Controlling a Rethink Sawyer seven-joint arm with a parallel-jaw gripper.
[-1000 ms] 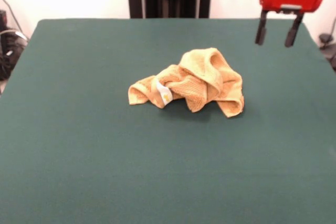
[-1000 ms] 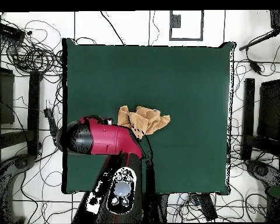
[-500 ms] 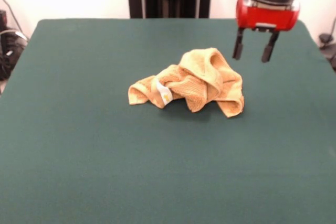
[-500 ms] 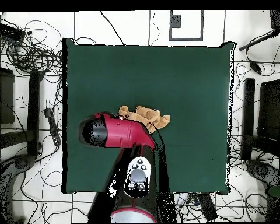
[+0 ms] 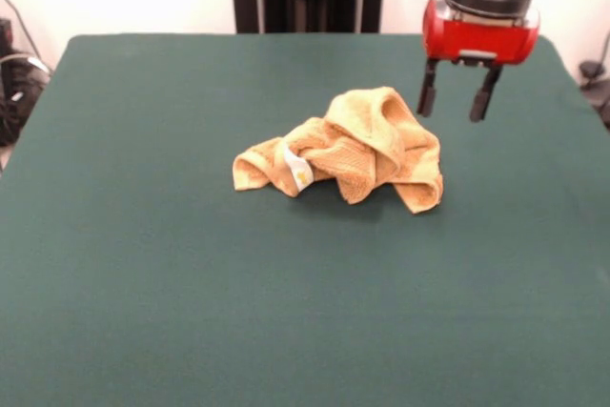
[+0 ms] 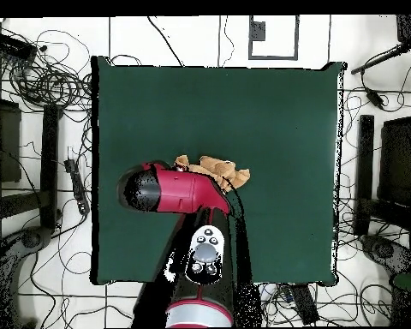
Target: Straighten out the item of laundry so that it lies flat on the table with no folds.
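towel (image 5: 348, 152) sits crumpled in a lumpy heap near the middle of the table (image 5: 143, 264), a little toward the far side in the front view. long axis of the heap runs across the picture, from a low tail with the white tag (image 5: 296, 168) at one end to a taller folded hump and a hanging corner at the other. nothing lies flat yet; task looks barely begun.

gripper (image 5: 451, 102) hangs in the air with its 2 fingers spread apart, holding nothing. front view puts it above and just beside the hump end of the heap, not touching cloth. from the gripper the towel lies down and toward picture left, so the nearest cloth is the hump and the hanging corner, the tag end being the far one.

overhead, the arm (image 6: 170, 190) covers part of the towel (image 6: 216, 171), so the exact offset is hard to read there.

table top otherwise bare. cables (image 6: 46, 81) lie on the floor, well apart.
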